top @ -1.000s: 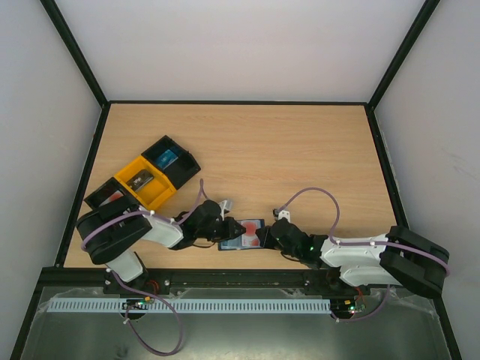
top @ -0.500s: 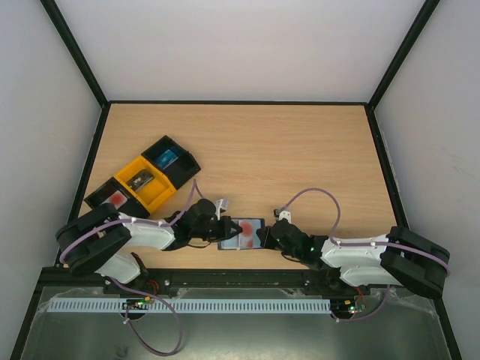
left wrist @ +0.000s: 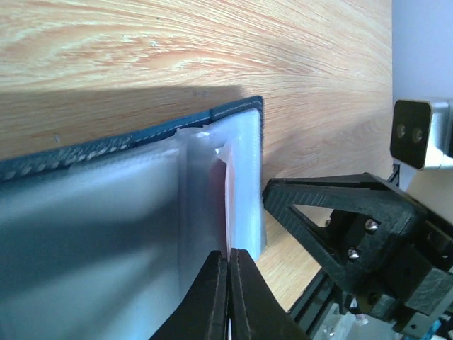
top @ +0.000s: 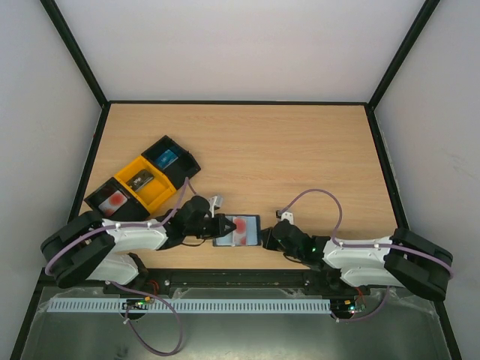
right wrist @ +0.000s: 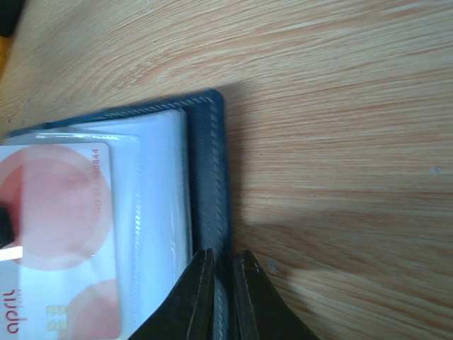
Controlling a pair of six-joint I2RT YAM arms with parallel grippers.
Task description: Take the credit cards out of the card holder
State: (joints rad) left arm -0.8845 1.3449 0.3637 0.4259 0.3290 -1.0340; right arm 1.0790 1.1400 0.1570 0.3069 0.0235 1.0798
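Observation:
The dark navy card holder lies open on the table near the front edge, between my two grippers. A pinkish-red credit card with red circles sticks out of its clear sleeve. My left gripper comes in from the left and is shut on that card's thin edge, jaws pressed together. My right gripper is at the holder's right side, slightly open over its stitched navy border with the fingertips either side of it. Other cards in the holder cannot be made out.
Three open trays stand in a diagonal row at the left: a black one with a blue card, a yellow one, and a black one with a reddish card. The table's front rail runs just in front of the holder.
The left gripper has closed on the card's edge. The left arm has drawn back to the left, and the card holder with the left gripper has shifted slightly left.

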